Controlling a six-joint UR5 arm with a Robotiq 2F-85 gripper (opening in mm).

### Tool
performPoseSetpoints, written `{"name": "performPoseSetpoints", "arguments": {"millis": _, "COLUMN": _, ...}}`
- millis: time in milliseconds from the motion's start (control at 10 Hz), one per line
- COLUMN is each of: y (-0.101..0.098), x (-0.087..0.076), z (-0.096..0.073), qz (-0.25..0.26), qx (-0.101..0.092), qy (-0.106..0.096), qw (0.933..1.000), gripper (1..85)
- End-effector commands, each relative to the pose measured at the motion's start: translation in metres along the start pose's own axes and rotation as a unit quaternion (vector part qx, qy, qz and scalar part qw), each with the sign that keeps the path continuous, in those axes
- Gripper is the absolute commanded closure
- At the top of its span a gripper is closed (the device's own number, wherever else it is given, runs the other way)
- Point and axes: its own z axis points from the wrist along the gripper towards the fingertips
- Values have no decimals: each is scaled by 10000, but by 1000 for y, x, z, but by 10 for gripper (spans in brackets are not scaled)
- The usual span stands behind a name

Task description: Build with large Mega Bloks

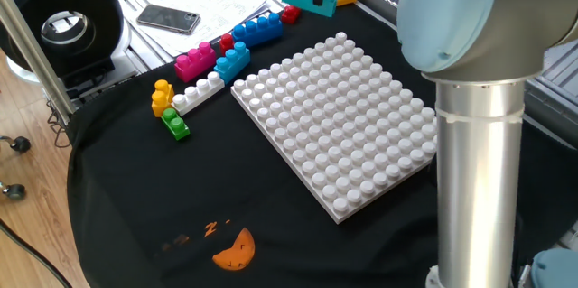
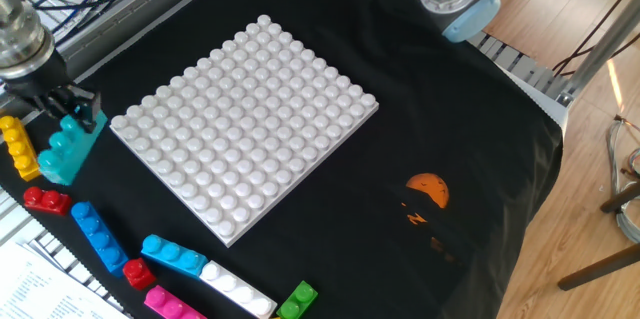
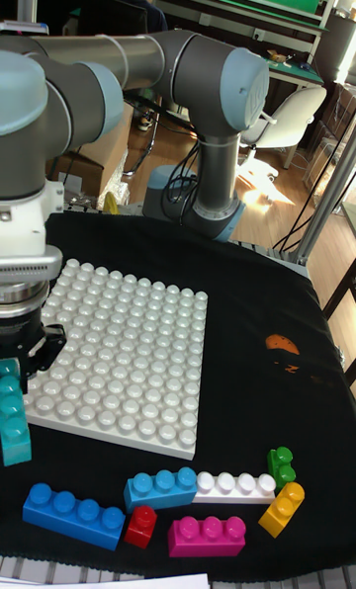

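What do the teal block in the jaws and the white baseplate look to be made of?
Teal block: apparently hard moulded plastic, smooth with a slight sheen on its studs. White baseplate: likely the same kind of rigid plastic, with glossy highlights on its rounded studs. The gripper holds the block clear of the black cloth.
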Motion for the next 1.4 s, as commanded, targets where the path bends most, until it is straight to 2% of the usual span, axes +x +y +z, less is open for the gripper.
{"name": "performPoseSetpoints", "arguments": {"millis": 0, "y": 4, "x": 1, "z": -8, "qz": 995, "qx": -154, "qy": -208, "qw": 9947, "gripper": 840}}
{"name": "performPoseSetpoints", "arguments": {"millis": 100, "y": -11, "x": -5, "z": -8, "qz": 1019, "qx": 109, "qy": -341, "qw": 9941, "gripper": 840}}
{"name": "performPoseSetpoints", "arguments": {"millis": 200, "y": -11, "x": -10, "z": -9, "qz": 1019, "qx": 98, "qy": -437, "qw": 9938, "gripper": 840}}
{"name": "performPoseSetpoints", "arguments": {"millis": 300, "y": -15, "x": -15, "z": -9, "qz": 931, "qx": 178, "qy": -536, "qw": 9941, "gripper": 840}}
{"name": "performPoseSetpoints", "arguments": {"millis": 400, "y": -25, "x": -16, "z": -10, "qz": 797, "qx": 366, "qy": -569, "qw": 9945, "gripper": 840}}
{"name": "performPoseSetpoints", "arguments": {"millis": 500, "y": -28, "x": -6, "z": -5, "qz": 1011, "qx": 376, "qy": -496, "qw": 9929, "gripper": 843}}
{"name": "performPoseSetpoints", "arguments": {"millis": 600, "y": -23, "x": 13, "z": -9, "qz": 1277, "qx": 400, "qy": -416, "qw": 9901, "gripper": 843}}
{"name": "performPoseSetpoints", "arguments": {"millis": 700, "y": -13, "x": 31, "z": -14, "qz": 1638, "qx": 384, "qy": -317, "qw": 9852, "gripper": 843}}
{"name": "performPoseSetpoints", "arguments": {"millis": 800, "y": -8, "x": 46, "z": -17, "qz": 2002, "qx": 495, "qy": -182, "qw": 9783, "gripper": 843}}
{"name": "performPoseSetpoints", "arguments": {"millis": 900, "y": 2, "x": 55, "z": -19, "qz": 2283, "qx": 433, "qy": -157, "qw": 9725, "gripper": 843}}
{"name": "performPoseSetpoints", "arguments": {"millis": 1000, "y": 12, "x": 60, "z": -19, "qz": 2389, "qx": 333, "qy": -177, "qw": 9703, "gripper": 843}}
{"name": "performPoseSetpoints", "arguments": {"millis": 1100, "y": 21, "x": 68, "z": -17, "qz": 2436, "qx": 284, "qy": -151, "qw": 9693, "gripper": 843}}
{"name": "performPoseSetpoints", "arguments": {"millis": 1200, "y": 23, "x": 82, "z": -10, "qz": 2235, "qx": 345, "qy": -100, "qw": 9740, "gripper": 843}}
{"name": "performPoseSetpoints", "arguments": {"millis": 1300, "y": 20, "x": 98, "z": 5, "qz": 1853, "qx": 412, "qy": -44, "qw": 9818, "gripper": 843}}
